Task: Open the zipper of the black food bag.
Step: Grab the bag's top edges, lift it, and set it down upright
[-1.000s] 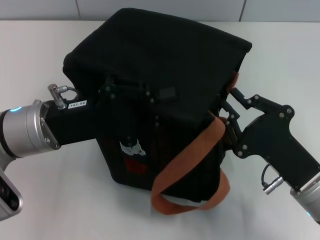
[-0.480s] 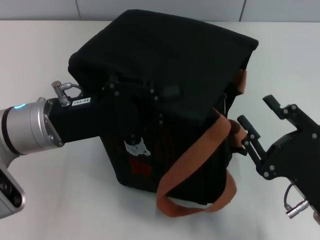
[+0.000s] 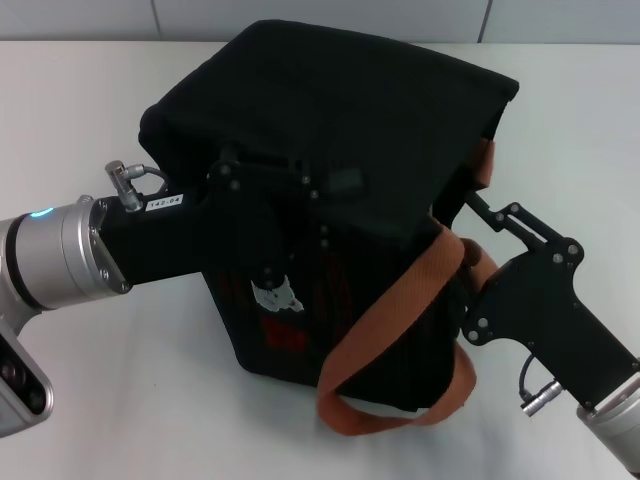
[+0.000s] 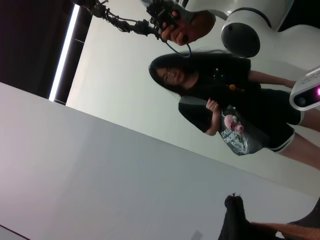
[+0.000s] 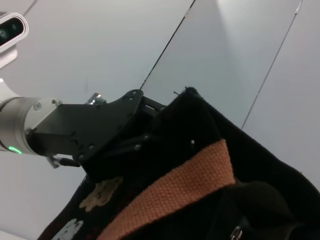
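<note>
Item 1, right pincer [image 3: 470, 205]: nearest to me, low on my right. Half a second ago it stood off from the bag with its fingers in clear air; it has since swung back in, and its fingers [image 3: 497, 213] now lie against the bag's right end, beside the upper run of strap. They are half open; whether they have hold of anything I cannot tell.

Item 2, left pincer [image 3: 262, 190]: reaches in from my left and presses on the bag's front upper edge, its place little changed from half a second ago. Black on black, but its fingers are nearly closed, most likely on the bag's edge.

Item 3, black food bag [image 3: 350, 110]: boxy, upright in the middle of the table, between both arms. Position as before. Top flap lies over the mouth. A pale bear patch [image 3: 277, 294] above red lettering shows on the front.

Item 4, orange-brown strap [image 3: 395, 310]: runs diagonally down the front corner and loops at the bag's foot, touching the table.

Item 5, zipper: not made out in the head view. In the right wrist view a small silver metal piece [image 5: 235, 233] shows under the strap; which zipper it belongs to I cannot tell.

Item 6, table [image 3: 120, 400]: plain white, matte.

Item 7, room: pale grey panelled wall [image 3: 320, 18] beyond the table's far edge. The left wrist view shows a person in dark clothes [image 4: 225, 107] against a white wall.
</note>
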Available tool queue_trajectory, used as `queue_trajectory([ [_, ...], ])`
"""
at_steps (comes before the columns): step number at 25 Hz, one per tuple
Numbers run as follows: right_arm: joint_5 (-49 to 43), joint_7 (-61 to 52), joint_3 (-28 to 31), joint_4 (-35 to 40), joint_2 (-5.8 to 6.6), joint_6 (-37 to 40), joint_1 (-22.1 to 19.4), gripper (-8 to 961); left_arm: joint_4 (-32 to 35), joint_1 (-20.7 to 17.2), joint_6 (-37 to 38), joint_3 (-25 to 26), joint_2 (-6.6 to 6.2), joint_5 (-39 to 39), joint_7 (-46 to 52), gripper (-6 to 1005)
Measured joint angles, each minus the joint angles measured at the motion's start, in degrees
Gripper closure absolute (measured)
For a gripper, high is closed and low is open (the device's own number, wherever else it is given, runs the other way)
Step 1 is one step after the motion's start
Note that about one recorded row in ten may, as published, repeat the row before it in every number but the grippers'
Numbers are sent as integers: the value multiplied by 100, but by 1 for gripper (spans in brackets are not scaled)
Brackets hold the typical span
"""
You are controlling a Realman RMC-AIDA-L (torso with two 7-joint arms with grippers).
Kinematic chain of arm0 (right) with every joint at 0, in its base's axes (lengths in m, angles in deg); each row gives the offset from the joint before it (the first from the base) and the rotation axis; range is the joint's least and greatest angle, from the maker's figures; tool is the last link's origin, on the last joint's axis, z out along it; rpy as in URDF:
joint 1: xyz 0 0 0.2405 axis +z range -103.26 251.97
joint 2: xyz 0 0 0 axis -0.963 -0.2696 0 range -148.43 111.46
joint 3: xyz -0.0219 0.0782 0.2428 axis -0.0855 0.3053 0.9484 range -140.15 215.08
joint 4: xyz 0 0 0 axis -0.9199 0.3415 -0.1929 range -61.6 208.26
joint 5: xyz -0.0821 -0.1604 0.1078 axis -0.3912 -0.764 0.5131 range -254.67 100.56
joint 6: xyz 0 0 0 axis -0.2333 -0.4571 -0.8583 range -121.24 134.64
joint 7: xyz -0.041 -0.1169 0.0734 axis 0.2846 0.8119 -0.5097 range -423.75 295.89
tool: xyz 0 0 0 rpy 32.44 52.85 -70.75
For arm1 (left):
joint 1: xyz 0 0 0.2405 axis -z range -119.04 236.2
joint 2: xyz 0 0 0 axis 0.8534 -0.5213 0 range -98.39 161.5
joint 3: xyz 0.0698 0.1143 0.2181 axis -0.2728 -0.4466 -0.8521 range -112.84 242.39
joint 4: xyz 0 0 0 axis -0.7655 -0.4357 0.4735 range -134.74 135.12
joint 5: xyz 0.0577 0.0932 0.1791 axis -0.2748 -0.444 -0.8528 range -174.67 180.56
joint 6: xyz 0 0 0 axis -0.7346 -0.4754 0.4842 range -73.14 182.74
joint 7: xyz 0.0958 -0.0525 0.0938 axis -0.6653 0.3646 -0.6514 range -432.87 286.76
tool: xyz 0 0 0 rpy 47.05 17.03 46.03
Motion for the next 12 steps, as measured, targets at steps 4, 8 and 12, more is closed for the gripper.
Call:
queue_trajectory([
  [4,-3,57,47,-9,2,-19,28,503,0,6,-4,6,0,0,0,887],
  [8,15,522,185,-180,4,-36,88,504,-1,8,-6,6,0,1,0,887],
  [12,16,836,358,-330,3,-64,87,505,-8,10,-6,3,0,2,0,887],
])
